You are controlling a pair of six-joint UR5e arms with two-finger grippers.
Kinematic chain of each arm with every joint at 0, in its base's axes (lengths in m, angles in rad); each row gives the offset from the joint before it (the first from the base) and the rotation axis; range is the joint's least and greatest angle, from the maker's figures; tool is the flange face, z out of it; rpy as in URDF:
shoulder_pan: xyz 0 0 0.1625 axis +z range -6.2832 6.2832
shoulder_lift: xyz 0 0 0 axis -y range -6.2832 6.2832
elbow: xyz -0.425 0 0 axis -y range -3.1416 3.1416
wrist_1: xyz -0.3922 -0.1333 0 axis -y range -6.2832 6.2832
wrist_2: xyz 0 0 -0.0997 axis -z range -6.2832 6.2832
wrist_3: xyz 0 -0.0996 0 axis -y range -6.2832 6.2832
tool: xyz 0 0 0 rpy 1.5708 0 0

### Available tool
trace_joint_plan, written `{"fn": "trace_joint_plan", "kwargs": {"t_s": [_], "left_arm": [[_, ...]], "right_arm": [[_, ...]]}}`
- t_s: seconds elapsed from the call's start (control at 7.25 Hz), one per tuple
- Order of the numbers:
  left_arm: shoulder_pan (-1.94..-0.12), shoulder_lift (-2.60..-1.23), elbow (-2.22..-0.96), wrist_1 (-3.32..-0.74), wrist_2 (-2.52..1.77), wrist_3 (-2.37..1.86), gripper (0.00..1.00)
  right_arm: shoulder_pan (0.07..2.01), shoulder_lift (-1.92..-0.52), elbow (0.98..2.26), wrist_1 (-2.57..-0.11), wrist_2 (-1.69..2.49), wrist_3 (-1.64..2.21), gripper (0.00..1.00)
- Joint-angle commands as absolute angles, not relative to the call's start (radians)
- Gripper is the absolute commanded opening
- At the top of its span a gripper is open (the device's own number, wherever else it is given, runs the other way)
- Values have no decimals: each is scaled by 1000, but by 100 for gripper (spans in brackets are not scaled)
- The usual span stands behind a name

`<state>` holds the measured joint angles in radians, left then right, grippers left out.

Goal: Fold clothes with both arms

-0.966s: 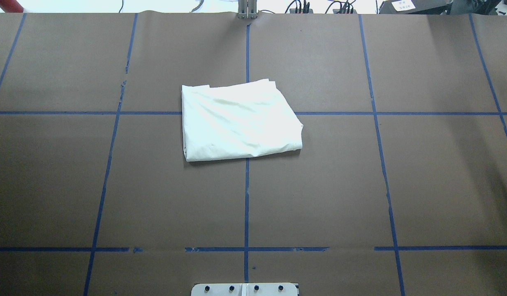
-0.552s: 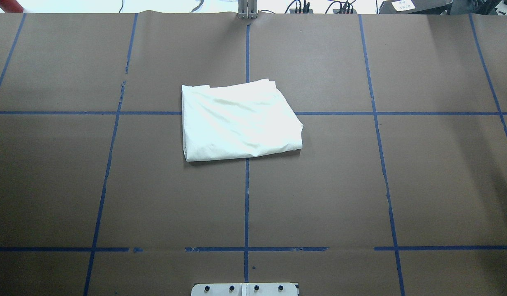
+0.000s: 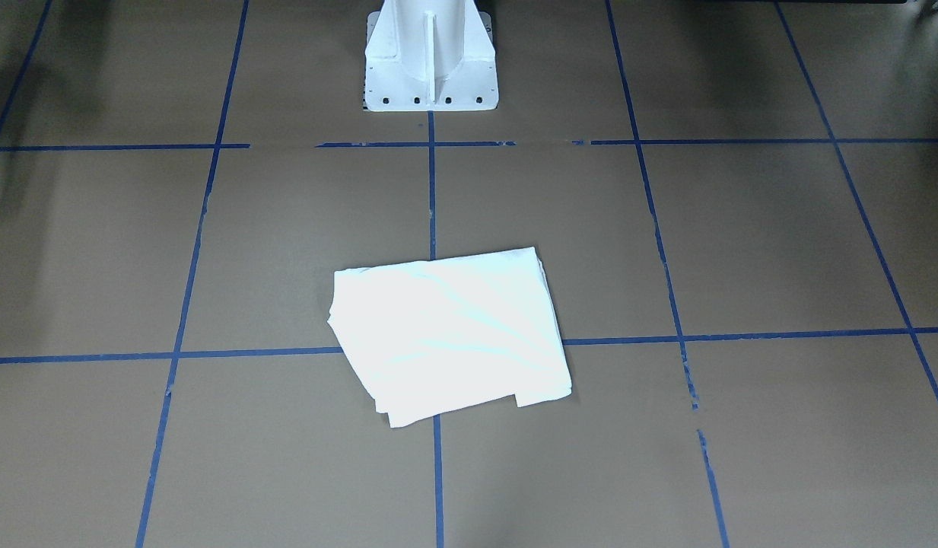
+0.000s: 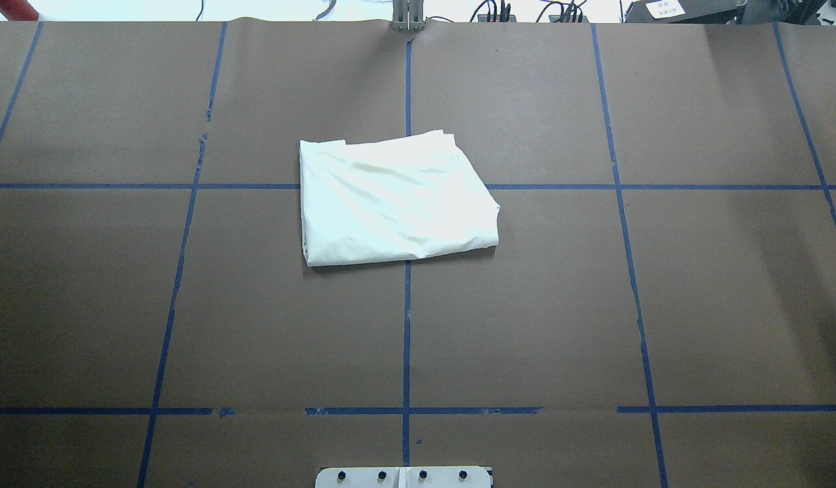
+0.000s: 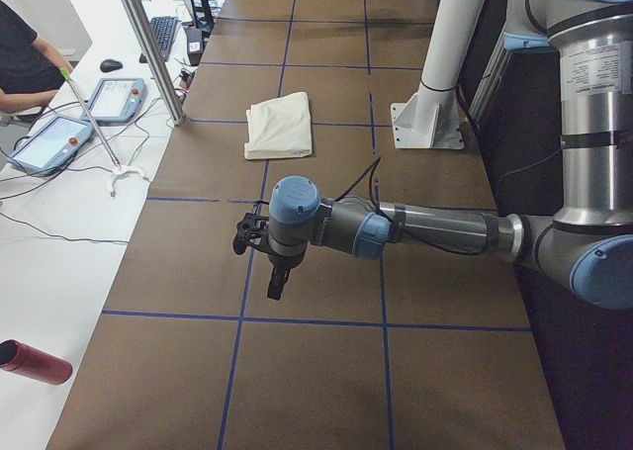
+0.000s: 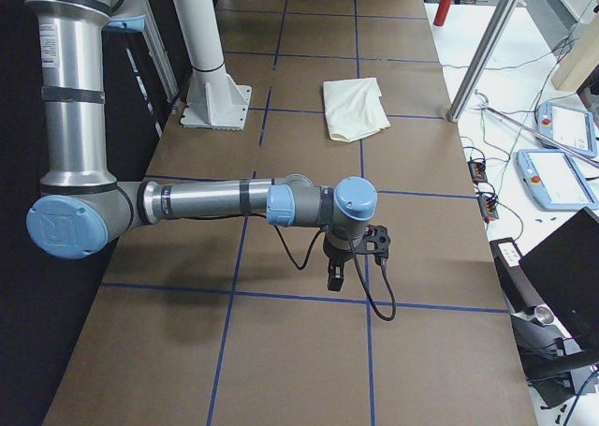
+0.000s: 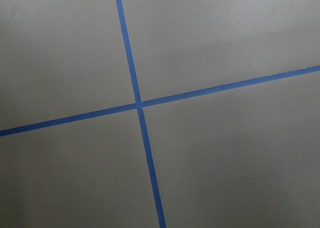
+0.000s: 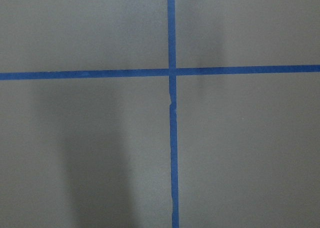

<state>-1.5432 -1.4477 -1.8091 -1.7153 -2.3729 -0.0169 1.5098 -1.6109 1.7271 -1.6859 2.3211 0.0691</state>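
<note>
Taped brown tbl (image 4: 119, 305) — folded white T-shirt (image 4: 390, 200)

overhead: up high behind the robot, looking forward and down on the table (image 4: 729, 305)
front: far edge, facing the pedestal (image 3: 430, 53), pretty steep
sides: one per table end, looking along it
wrists: pointing down, close on tape crosses (image 7: 138, 106)
shared: shirt (image 4: 390, 200) shows in all four fixed views

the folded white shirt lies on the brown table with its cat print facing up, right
No. The folded shirt lies on the brown table, but no print faces up: the overhead view shows only plain white fabric on top.
</note>
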Motion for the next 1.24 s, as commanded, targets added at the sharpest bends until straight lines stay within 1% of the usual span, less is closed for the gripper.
{"fn": "trace_joint_plan", "kwargs": {"t_s": [0.0, 0.28, 0.41, 0.55, 0.83, 1.1], "left_arm": [[-1543, -1511, -1810, -1564, -2368, -9, 100], [-1548, -1490, -1790, -1555, -2372, -9, 100], [-1548, -1435, -1811, -1555, -2365, -5, 100], [-1546, -1431, -1812, -1555, -2352, -6, 100], [-1545, -1480, -1807, -1555, -2349, -17, 100], [-1543, -1477, -1810, -1552, -2327, -12, 100]], "right_arm": [[1509, -1637, 1779, -1686, 2325, 72, 100], [1509, -1637, 1778, -1686, 2359, 71, 100], [1509, -1637, 1776, -1686, 2359, 71, 100], [1509, -1637, 1776, -1686, 2359, 71, 100], [1509, -1635, 1778, -1686, 2359, 71, 100], [1509, -1631, 1778, -1686, 2361, 69, 100]]}}
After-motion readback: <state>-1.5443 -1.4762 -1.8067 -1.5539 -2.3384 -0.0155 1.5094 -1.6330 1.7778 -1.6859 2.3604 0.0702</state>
